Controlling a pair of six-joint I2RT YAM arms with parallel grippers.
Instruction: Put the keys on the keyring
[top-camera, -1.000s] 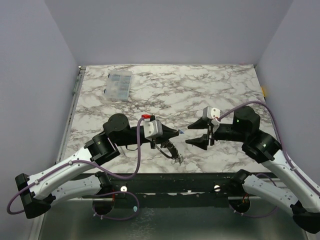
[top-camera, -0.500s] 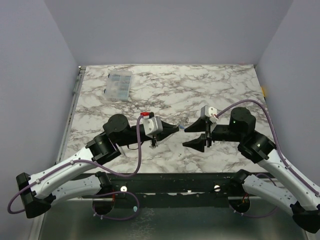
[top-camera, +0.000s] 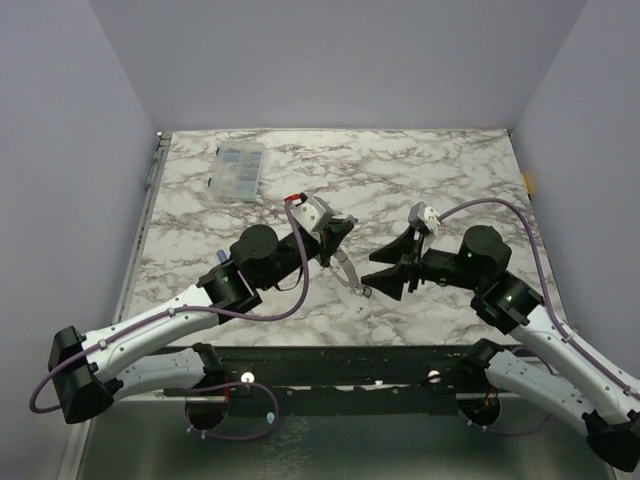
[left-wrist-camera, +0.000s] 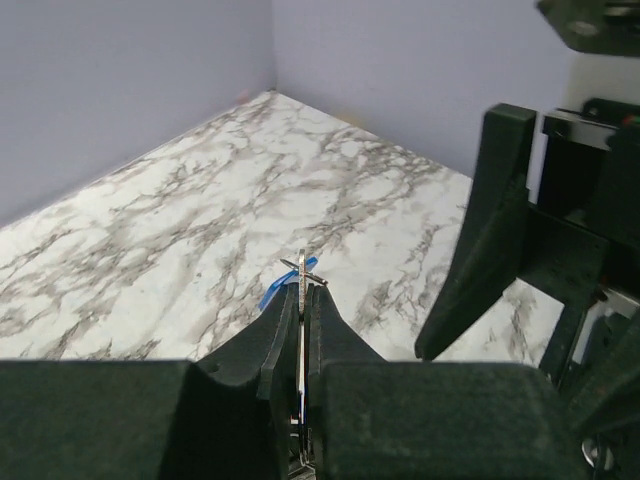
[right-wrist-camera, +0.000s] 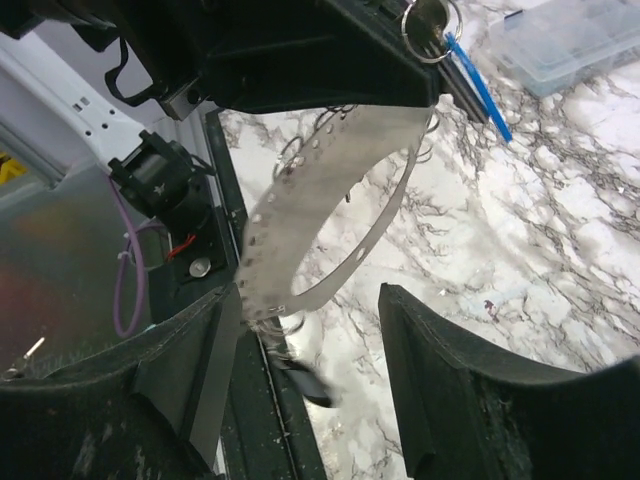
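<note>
Starting far left on the white-and-grey marbled table (top-camera: 450, 170): finding a clear plastic compartment box (top-camera: 238, 170) lying well apart from both arms. Pinching, with the black left gripper (top-camera: 342, 226) closed tight, the small thin metal ring (left-wrist-camera: 303, 268) at the end of the pale translucent-grey perforated keyring band (right-wrist-camera: 320, 200), and holding that ring upright and edge-on between the fingertips (left-wrist-camera: 285, 320). Letting the band hang from the left gripper's tip, long axis running toward the near edge and slightly rightward in the overhead view, lower end reaching just beside the right gripper's near finger. Showing, in the right wrist view, as an open curled loop, ring end at the top right. Carrying a tiny blue-headed key (right-wrist-camera: 480, 85) just beside the ring, long axis slanting down and rightward in that view; not managing to tell whether threaded on. Spreading the black right gripper (top-camera: 383, 270) wide open, gripping nothing, fingers flanking the band's lower end; not managing to tell about contact there.
</note>
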